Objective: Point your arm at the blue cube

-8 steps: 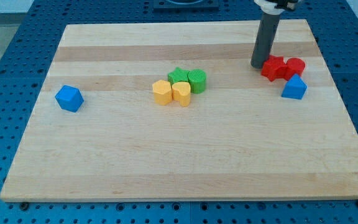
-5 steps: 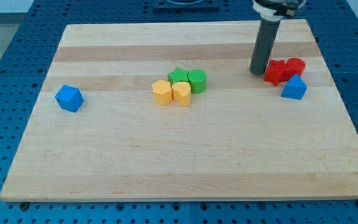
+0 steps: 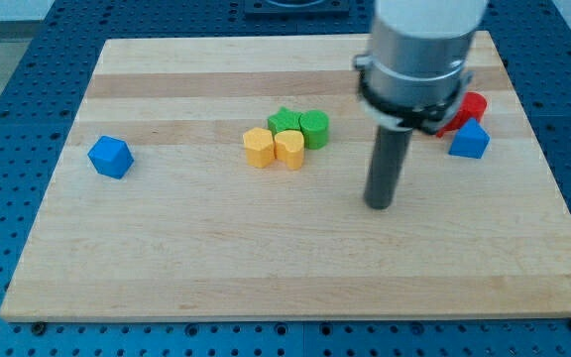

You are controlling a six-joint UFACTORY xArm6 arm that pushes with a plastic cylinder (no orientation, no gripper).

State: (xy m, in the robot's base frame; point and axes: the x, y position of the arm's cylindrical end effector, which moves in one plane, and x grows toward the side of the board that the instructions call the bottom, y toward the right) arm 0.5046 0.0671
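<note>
Camera view: blue cube [image 3: 110,157] lies far left of my tip [image 3: 379,204].

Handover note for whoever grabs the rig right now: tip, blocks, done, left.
No pincer on this arm: just the rod, my tip on bare board right of centre, touching no block.
Blue cube sits alone near the view's left edge, far from the tip.
Yellow blocks and green blocks cluster mid-board, between tip and cube.
Red blocks and another blue block at the view's right.
Done: nothing at the cube yet.
Left: travel toward the view's left, likely below the cluster, to the cube.
</note>
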